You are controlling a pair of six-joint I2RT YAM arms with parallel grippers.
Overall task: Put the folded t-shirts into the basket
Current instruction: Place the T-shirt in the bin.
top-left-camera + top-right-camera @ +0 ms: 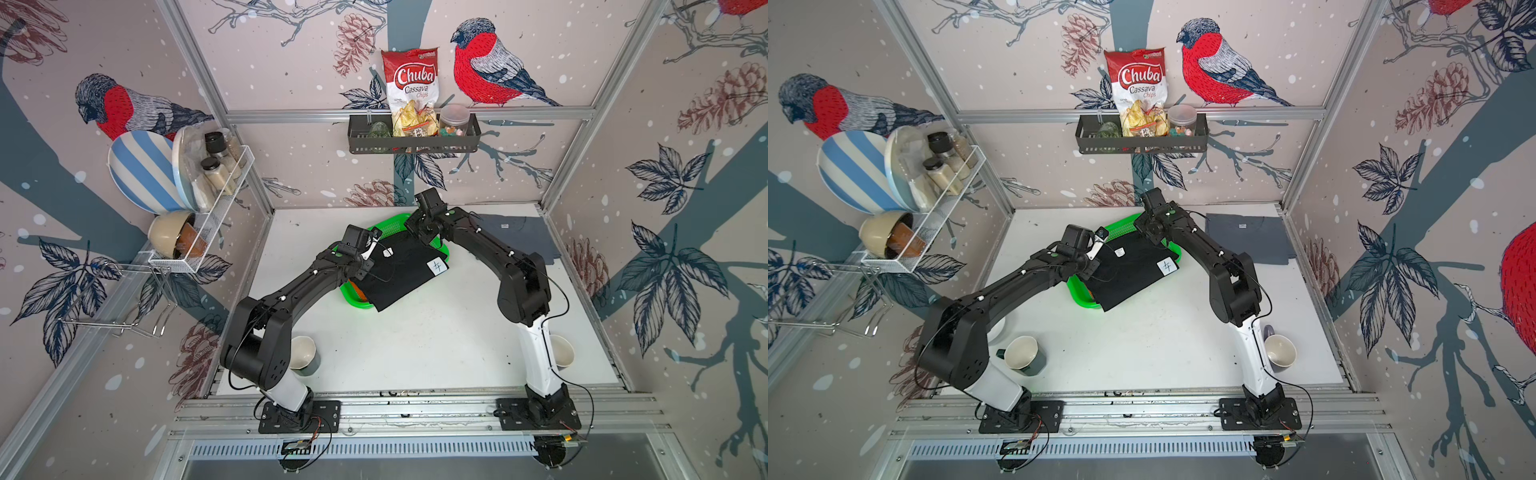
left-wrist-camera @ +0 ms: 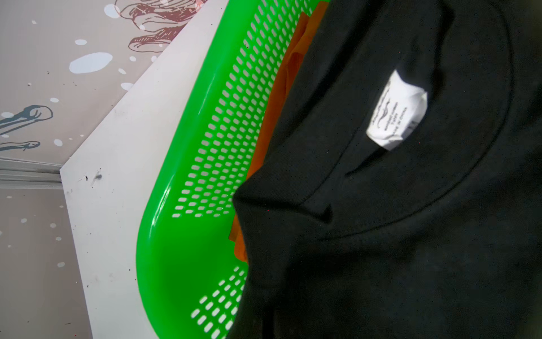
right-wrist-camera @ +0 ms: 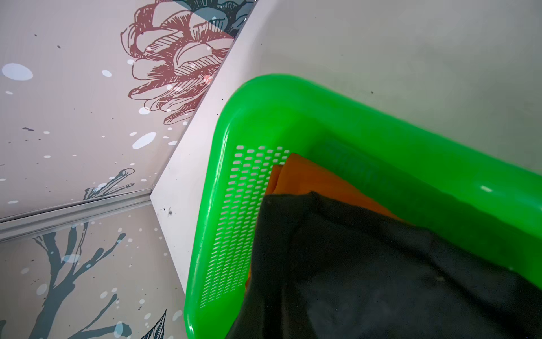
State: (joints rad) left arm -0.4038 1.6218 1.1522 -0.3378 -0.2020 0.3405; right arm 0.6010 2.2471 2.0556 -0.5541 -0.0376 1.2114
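Observation:
The green basket (image 1: 353, 297) (image 1: 1079, 296) stands at the middle back of the table, with the orange t-shirt (image 2: 281, 88) (image 3: 316, 179) lying inside it. Over the basket the black t-shirt (image 1: 405, 270) (image 1: 1133, 272) hangs skewed, one corner past the front rim, with a white paper tag (image 1: 437, 266) on it. My left gripper (image 1: 360, 271) and right gripper (image 1: 428, 239) are each shut on an edge of this black t-shirt (image 2: 410, 220) (image 3: 381, 278). The cloth hides both sets of jaws in the wrist views. The grey-blue t-shirt (image 1: 1250, 241) lies flat at the back right.
A mug (image 1: 1021, 353) stands near the left arm's base and another (image 1: 1280, 350) near the right arm's base. A black wire shelf (image 1: 413, 143) with a chips bag hangs on the back wall. A white rack (image 1: 208, 232) with plates juts from the left wall.

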